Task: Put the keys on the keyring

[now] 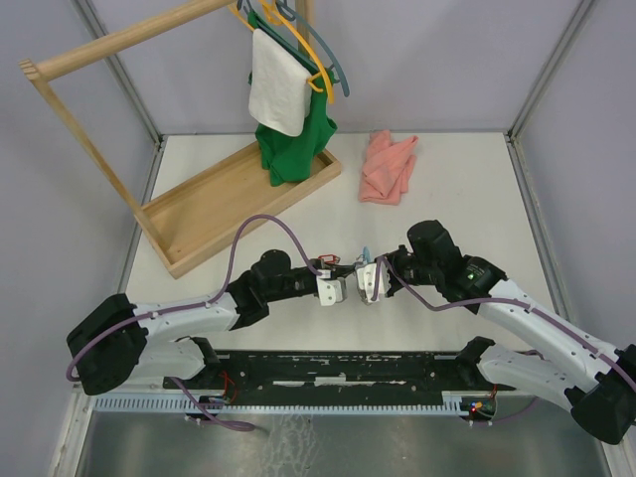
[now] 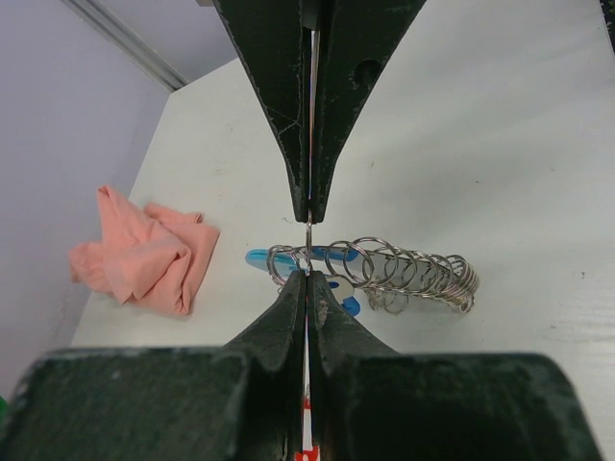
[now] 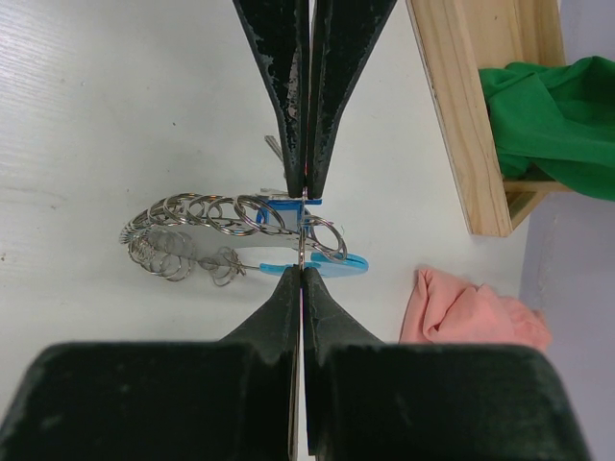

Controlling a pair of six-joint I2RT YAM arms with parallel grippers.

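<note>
The keyring (image 2: 408, 274) is a chain of silver wire rings with a bright blue curved part (image 2: 259, 257). It lies just beyond both sets of fingertips and also shows in the right wrist view (image 3: 207, 213). My left gripper (image 2: 308, 245) is shut on a thin silver key seen edge on, and its red tag (image 2: 306, 451) shows between the fingers. My right gripper (image 3: 304, 230) is shut on a thin metal piece at the keyring's blue end (image 3: 341, 261). A blue tag (image 3: 286, 204) sits by its upper fingertip. In the top view the left gripper (image 1: 333, 290) and the right gripper (image 1: 370, 286) nearly touch.
A pink cloth (image 1: 388, 167) lies at the back middle of the table. A wooden rack (image 1: 234, 204) with a green garment (image 1: 290, 149) and a white towel (image 1: 276, 91) on hangers stands at the back left.
</note>
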